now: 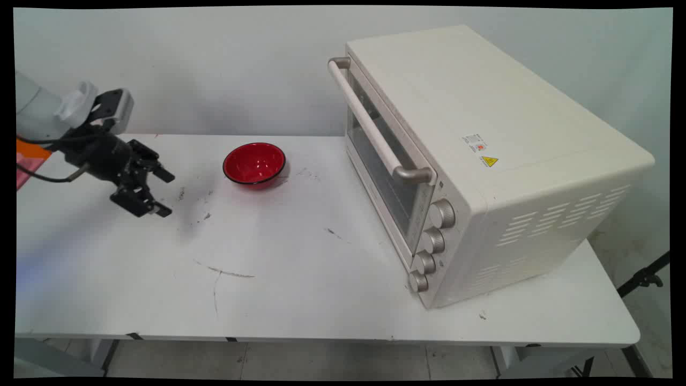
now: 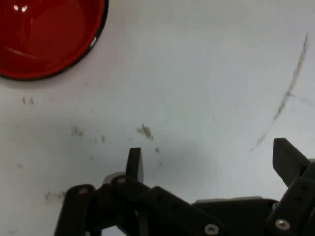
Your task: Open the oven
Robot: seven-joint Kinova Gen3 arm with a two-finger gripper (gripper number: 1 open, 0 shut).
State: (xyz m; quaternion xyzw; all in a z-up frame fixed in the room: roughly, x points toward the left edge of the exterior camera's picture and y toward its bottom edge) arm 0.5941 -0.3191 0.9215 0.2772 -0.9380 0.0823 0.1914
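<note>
I am hovering low over the left part of the table (image 1: 295, 279), and my gripper (image 1: 168, 195) is pointing nearly straight down at the surface, tipped slightly towards 3 o'clock in the main view. My fingers are standing wide apart and are holding nothing; in the hand view the gripper (image 2: 209, 162) is showing bare table (image 2: 197, 73) across the whole gap, and neither fingertip is touching anything. The bowl (image 1: 254, 163), red inside with a dark rim, is sitting upright and looks empty. It is lying at about 2 o'clock from me in the main view, near but clearly apart from both fingers. In the hand view the bowl (image 2: 44, 34) is showing at about 10 o'clock, cut by the top left corner, so I am not lining up on it. Grey scuffs (image 1: 206, 217) are marking the table just beyond my fingertips, and the same scuffs (image 2: 144, 131) are showing just above my left-hand finger in the hand view. A thin curved scratch (image 1: 225, 272) is lying at about 5 o'clock from me. The oven (image 1: 482, 161) is standing well apart at 3 o'clock, set at an angle. Its door is closed, the handle (image 1: 375, 128) is running along the door's top edge, and four knobs (image 1: 429, 241) are sitting in a column beside the door.
</note>
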